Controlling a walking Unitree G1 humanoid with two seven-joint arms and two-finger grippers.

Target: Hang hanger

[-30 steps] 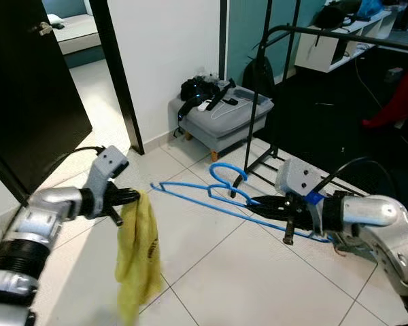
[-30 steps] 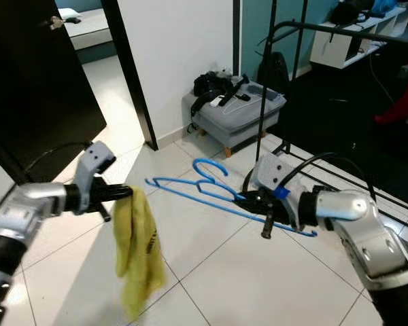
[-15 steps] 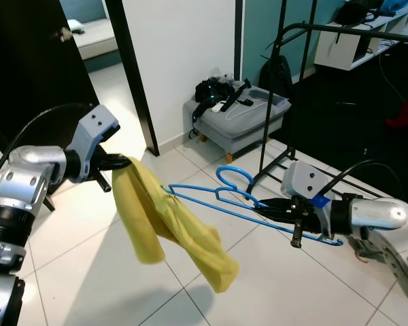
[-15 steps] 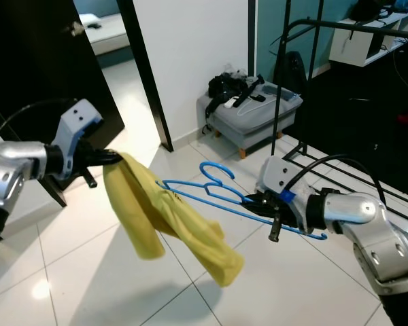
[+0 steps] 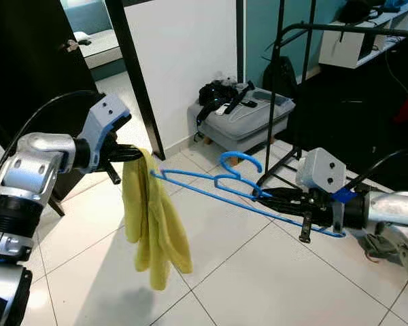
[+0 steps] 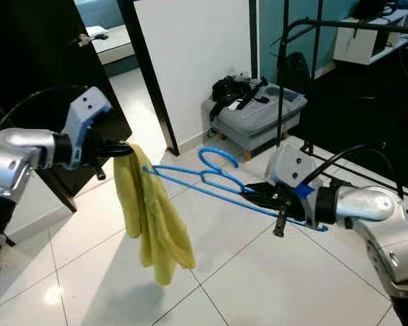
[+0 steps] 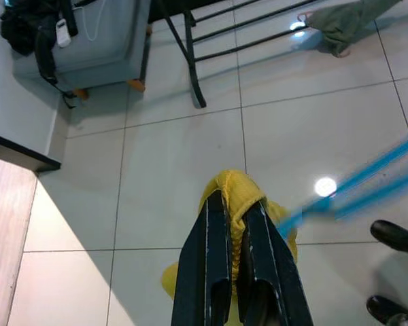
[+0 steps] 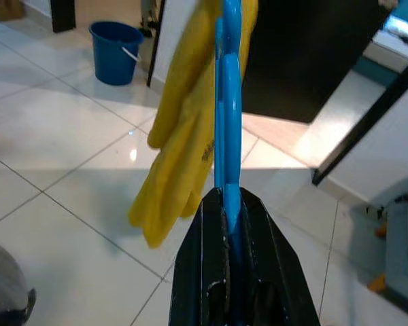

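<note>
Right end effector (image 5: 272, 198) is clamped on the blue hanger (image 5: 211, 187), held above the floor tiles (image 5: 258, 272) with its long axis level, running leftward (hook up) toward the yellow cloth (image 5: 149, 217). Left end effector (image 5: 137, 155) is clamped on that cloth's top; the cloth hangs limp.

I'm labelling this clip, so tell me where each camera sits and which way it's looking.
Left eye: on the head, looking forward and down; both arms, yellow cloth, blue hanger, clothes rack.
Right eye: beside it, same scene.
Left wrist: along the left gripper, shut on the cloth, floor below.
Right wrist: along the right gripper, shut on the hanger, toward a blue bucket.
Shared: both wrist views show cloth and hanger.
</note>
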